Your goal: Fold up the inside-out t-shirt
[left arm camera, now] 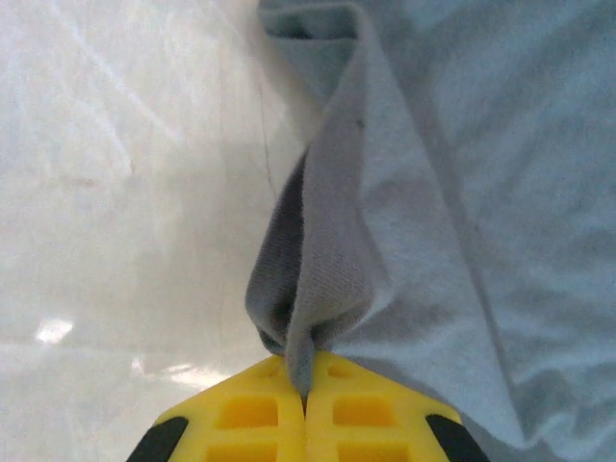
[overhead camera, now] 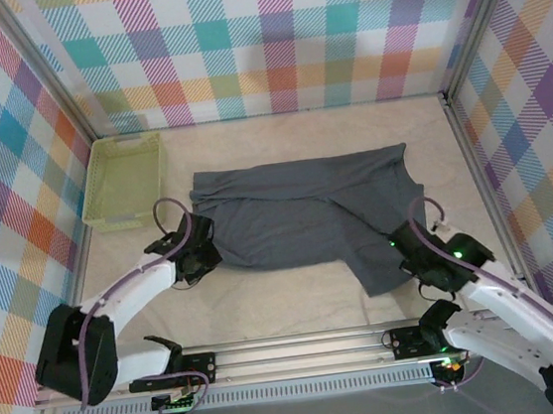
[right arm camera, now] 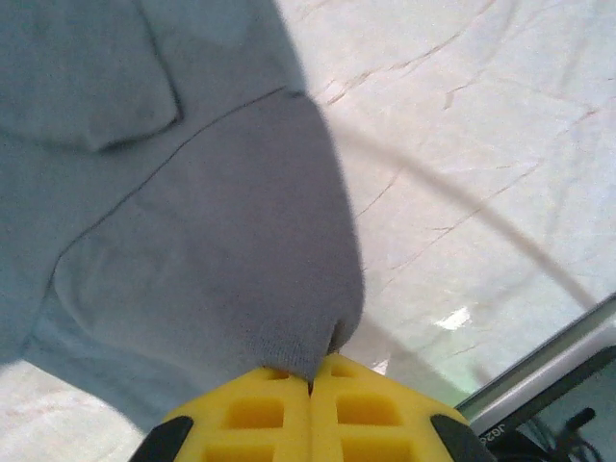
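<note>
Looking down on the table [overhead camera: 269,313], we judged the folding barely begun. The inside-out t-shirt [overhead camera: 297,215] lay mid-table with its far part doubled over in a band and a flap trailing toward the near-right edge, so no tidy rectangle yet. Our left gripper [left arm camera: 306,390] had its fingers pinched tight on a bunched fold at the shirt's left edge. Our right gripper [right arm camera: 310,380] was clamped on a rounded cloth corner at the near right. Bare tabletop lay open along the near and far edges. The lime-green mesh basket [overhead camera: 128,179] sat in the far-left corner, near the shirt but apart from it.
</note>
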